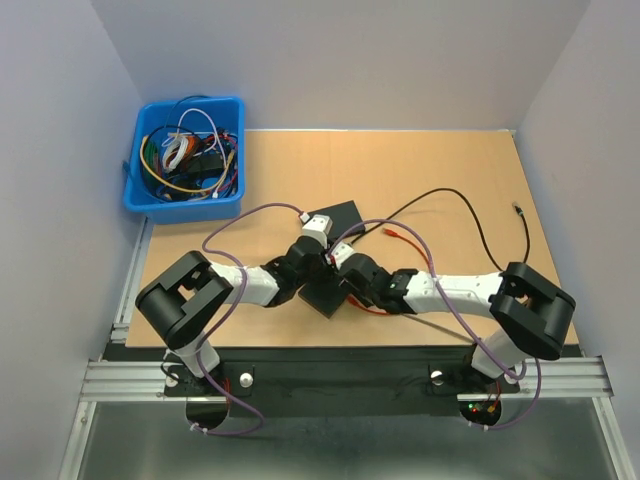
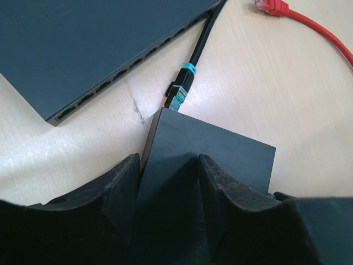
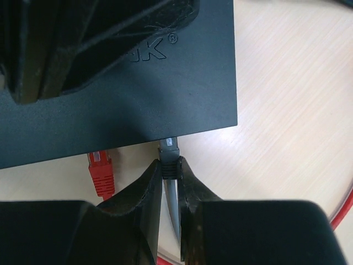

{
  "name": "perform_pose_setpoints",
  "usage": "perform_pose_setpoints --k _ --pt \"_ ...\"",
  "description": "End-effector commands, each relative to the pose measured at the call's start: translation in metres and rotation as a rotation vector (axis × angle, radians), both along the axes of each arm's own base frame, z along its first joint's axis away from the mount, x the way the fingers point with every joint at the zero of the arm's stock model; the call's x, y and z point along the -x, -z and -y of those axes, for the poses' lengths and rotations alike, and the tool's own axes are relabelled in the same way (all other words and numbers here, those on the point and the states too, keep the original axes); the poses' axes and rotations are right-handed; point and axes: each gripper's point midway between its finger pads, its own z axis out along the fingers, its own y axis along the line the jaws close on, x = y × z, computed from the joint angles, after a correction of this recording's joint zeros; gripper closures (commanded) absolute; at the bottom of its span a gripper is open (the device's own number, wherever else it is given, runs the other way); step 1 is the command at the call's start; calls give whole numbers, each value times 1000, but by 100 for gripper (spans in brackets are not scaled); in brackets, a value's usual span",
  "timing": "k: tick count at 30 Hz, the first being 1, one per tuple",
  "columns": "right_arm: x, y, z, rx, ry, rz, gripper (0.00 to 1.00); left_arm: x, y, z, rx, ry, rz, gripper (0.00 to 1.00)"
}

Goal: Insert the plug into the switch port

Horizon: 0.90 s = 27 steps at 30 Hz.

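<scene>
Pinching, right wrist view: the right gripper (image 3: 169,164) stands narrow, its fingers clamped on the boot of the plug (image 3: 169,146) just behind the clear head.
Plug against switch: the plug's tip meets the near edge of the small switch (image 3: 165,94), close to that edge's right corner and straight ahead of the fingertips.
Hard to tell: the port sits under the switch's edge, so how far the plug is in cannot be told.
Neighbour: a red plug (image 3: 101,172) lies on the table (image 3: 287,110) just left of the gripper, its tip near the same edge.
Covered: dark hardware (image 3: 83,33) lies across the switch's far left and hides all but the last letter of a printed mark.
Left wrist view: the left gripper (image 2: 168,165) has its jaws partly apart, with the fingertips over the near part of the small switch. The switch reaches past the right finger, but it is most likely clamped between them.
Far corner: a teal-banded plug (image 2: 177,94) touches the small switch's far left corner, and its black cable (image 2: 201,44) runs away to the far side.
Cut off: the large switch (image 2: 99,44), far left, shows a row of ports and runs out of frame. A red connector (image 2: 270,6) is clipped at the far edge.
Top view: both wrists meet over mid-table and hide the plug and all the fingers. Only a dark near corner of the small switch shows.
Far left: a blue bin (image 1: 180,210) holds tangled cables.
</scene>
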Motion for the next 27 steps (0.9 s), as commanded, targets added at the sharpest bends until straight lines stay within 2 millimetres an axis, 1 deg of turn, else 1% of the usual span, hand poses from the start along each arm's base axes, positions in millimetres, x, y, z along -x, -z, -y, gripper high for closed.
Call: perform_pose_setpoints --k 1,2,3,5,7,9,10,11,12,13,14,15,16,18,21,23,24,25,26,27 --pt "-62 -101 -84 -386 -19 286 99 79 51 14 -107 243 -224 71" --pt "-63 -101 -84 -393 -19 291 99 80 52 13 -107 241 -228 72" --pt "-66 -108 -87 -426 -19 313 100 81 53 13 -108 242 -232 73" --pt "-68 -119 -86 -470 -18 348 100 83 54 13 -102 244 -237 73" --pt "-68 -129 -87 -513 -35 373 99 87 53 15 -94 256 -237 73" --pt "-68 -150 -88 -580 -60 425 100 93 53 19 -93 275 -237 73" --pt "-63 -150 -89 -591 -92 422 100 95 54 20 -96 279 -237 73" --pt "-61 -156 -90 -608 -111 437 100 96 52 23 -94 286 -233 73" --pt "-57 -175 -93 -655 -157 481 99 101 54 25 -103 303 -233 73" --pt "-55 -176 -90 -654 -179 501 100 103 53 29 -102 312 -229 73" --pt "-52 -183 -90 -678 -191 514 100 105 54 31 -106 321 -227 73" --pt "-50 -196 -90 -707 -217 550 100 110 58 33 -119 335 -230 73" --pt "-50 -204 -90 -725 -224 565 100 111 58 37 -121 343 -226 73" --pt "-52 -216 -90 -760 -232 586 100 115 64 38 -136 349 -235 73" --pt "-52 -225 -96 -796 -264 591 100 120 67 41 -138 358 -243 73" --pt "-55 -221 -100 -796 -265 583 100 123 67 43 -138 366 -241 73" --pt "-57 -225 -102 -811 -265 591 100 125 68 44 -141 375 -241 73" --pt "-57 -225 -105 -816 -271 591 100 127 66 47 -138 384 -235 73" --pt "-59 -220 -106 -816 -267 583 100 132 65 50 -138 395 -234 73" --pt "-60 -226 -108 -842 -267 590 100 134 64 52 -136 404 -232 73"
